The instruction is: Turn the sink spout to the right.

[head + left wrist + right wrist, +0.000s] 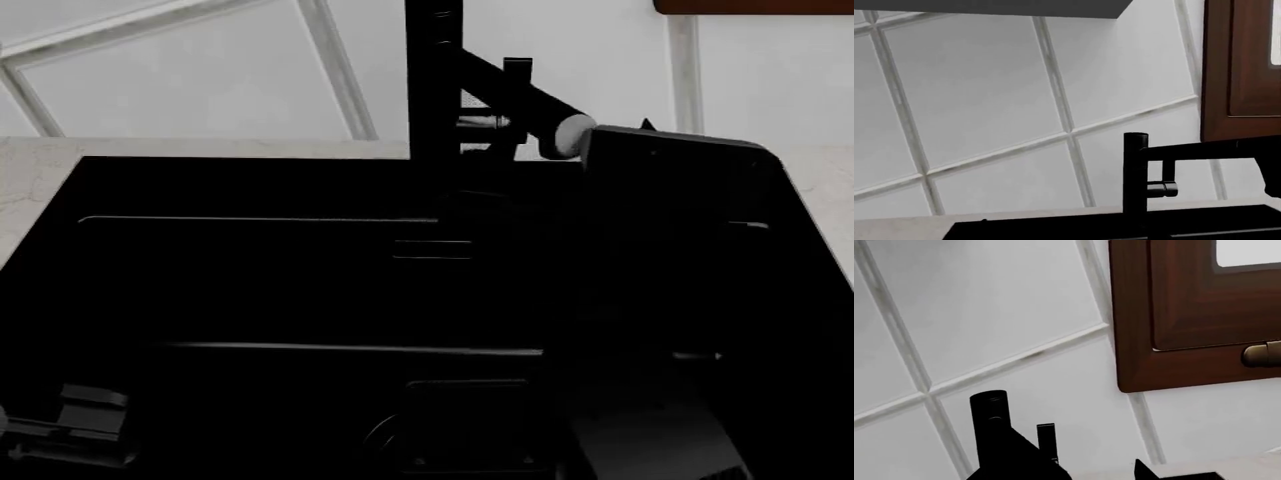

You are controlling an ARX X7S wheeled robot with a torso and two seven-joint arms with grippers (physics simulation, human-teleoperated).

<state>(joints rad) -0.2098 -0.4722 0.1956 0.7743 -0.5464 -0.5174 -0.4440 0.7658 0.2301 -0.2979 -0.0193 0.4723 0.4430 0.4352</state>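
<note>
— Two grippers, one tap. Where is the spout?

— At 12 o'clock on the sink, on the back rim. Its post stands upright against the tiled wall. Its slim arm branches off high up and, in the head view, slants toward 4 o'clock, out over the basin, ending in a pale tip.

— And the right gripper?

— A dark block at about 2 o'clock over the sink, just beside that pale tip. Whether it touches the tube, I cannot tell. Its fingers are lost in black on black, so I cannot tell if they are apart or together.

— The left gripper?

— Low at 8 o'clock, well apart from the spout, only grey edges showing. I cannot tell how its fingers stand either.

— Anything else?

— A small lever sits on a side stub of the post, below the arm. A light counter rims the sink. The right wrist view shows a brown wooden frame with a brass latch on the wall, up toward 2 o'clock from the post.
</note>
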